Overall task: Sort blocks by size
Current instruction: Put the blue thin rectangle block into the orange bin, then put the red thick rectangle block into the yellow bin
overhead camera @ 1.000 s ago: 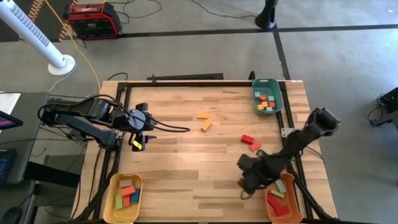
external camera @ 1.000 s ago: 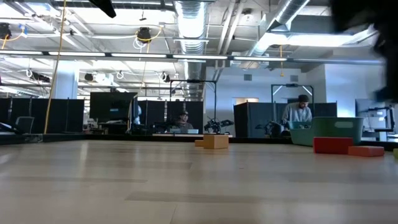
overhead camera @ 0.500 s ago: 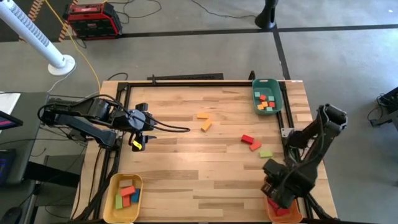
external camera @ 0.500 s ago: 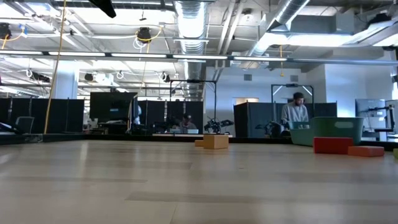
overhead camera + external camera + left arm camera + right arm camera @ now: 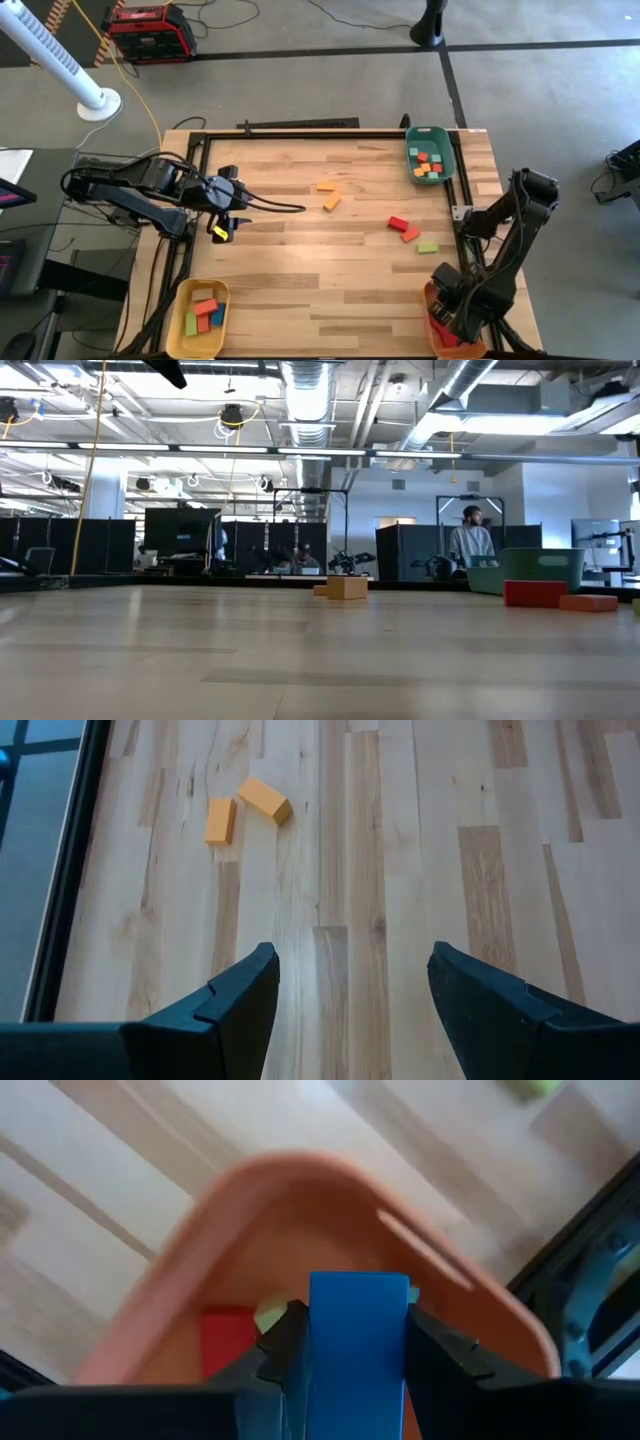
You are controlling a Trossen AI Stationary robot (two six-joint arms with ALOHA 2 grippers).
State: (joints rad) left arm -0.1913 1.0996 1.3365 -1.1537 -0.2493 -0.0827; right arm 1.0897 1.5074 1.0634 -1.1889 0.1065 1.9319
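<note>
**Blue block held over the orange tray**

The tabletop (image 5: 300, 250) spans the scene, with three trays at its edges so that each size class has its own place: a green tray (image 5: 445, 160) at the far right corner, a yellow tray (image 5: 180, 300) at the near left, an orange tray (image 5: 330, 1210) at the near right. My right end effector (image 5: 345, 1345) hangs directly above the orange tray, its fingers narrowed onto a blue block (image 5: 358, 1340); I judge this to be the delivery step, the block poised above the red and green blocks already inside. My left end effector (image 5: 350, 990) waits at the left edge, fingers apart and empty, facing two orange blocks (image 5: 245, 808). A red block (image 5: 398, 224), another orange one and a green block (image 5: 427, 246) lie unsorted right of centre.
</note>
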